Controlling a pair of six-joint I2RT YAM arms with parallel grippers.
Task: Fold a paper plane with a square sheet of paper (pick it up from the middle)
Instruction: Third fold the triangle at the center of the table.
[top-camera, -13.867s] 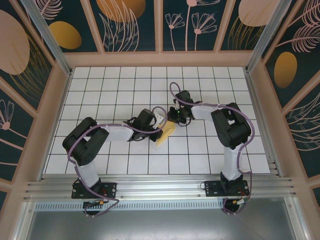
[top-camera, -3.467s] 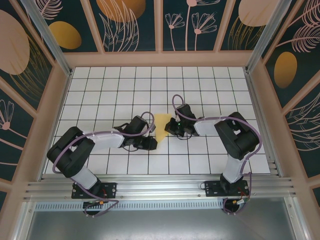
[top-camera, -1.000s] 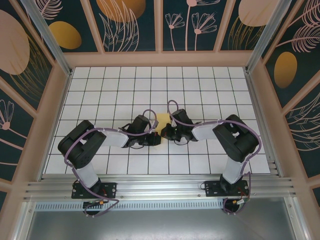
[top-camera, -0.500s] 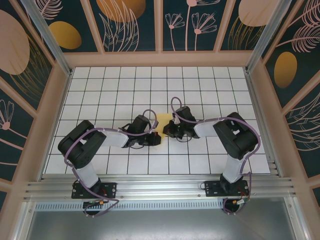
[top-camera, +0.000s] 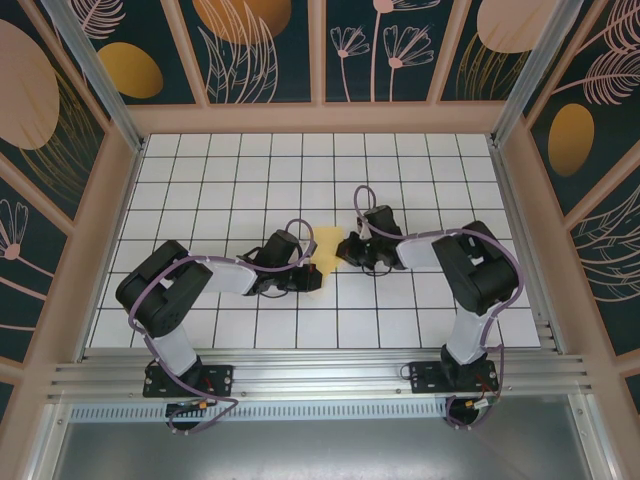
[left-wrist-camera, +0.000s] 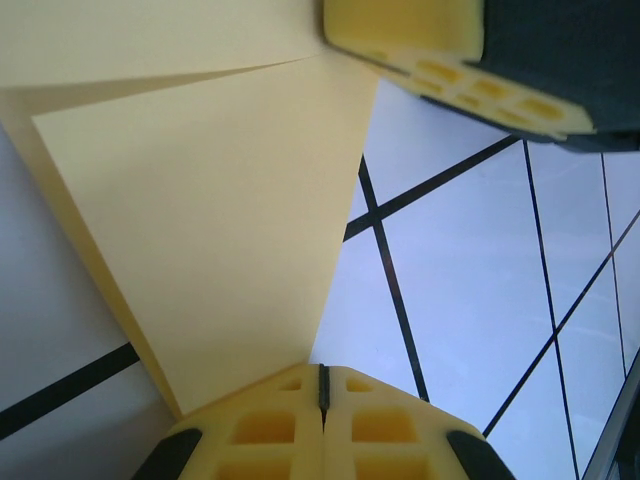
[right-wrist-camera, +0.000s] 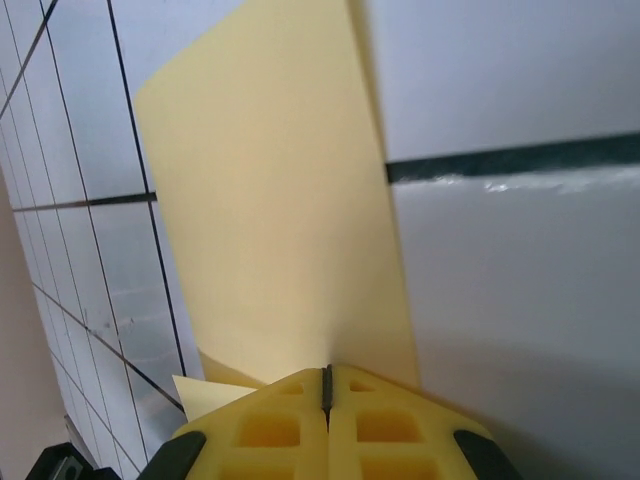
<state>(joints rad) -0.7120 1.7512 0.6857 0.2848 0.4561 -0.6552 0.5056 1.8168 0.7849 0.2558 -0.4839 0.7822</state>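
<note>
At the edges of the paper (top-camera: 325, 243), the left gripper (top-camera: 313, 279) and right gripper (top-camera: 344, 252), both closed tight, should press flat and slide slowly, keeping it from skidding or wrinkling.

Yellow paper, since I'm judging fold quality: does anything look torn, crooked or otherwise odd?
No tear or crumple shows. One slight oddity: along the left edge of the yellow paper in the left wrist view, a lower layer peeks out as a thin strip, so the folded layers don't quite align.
</note>
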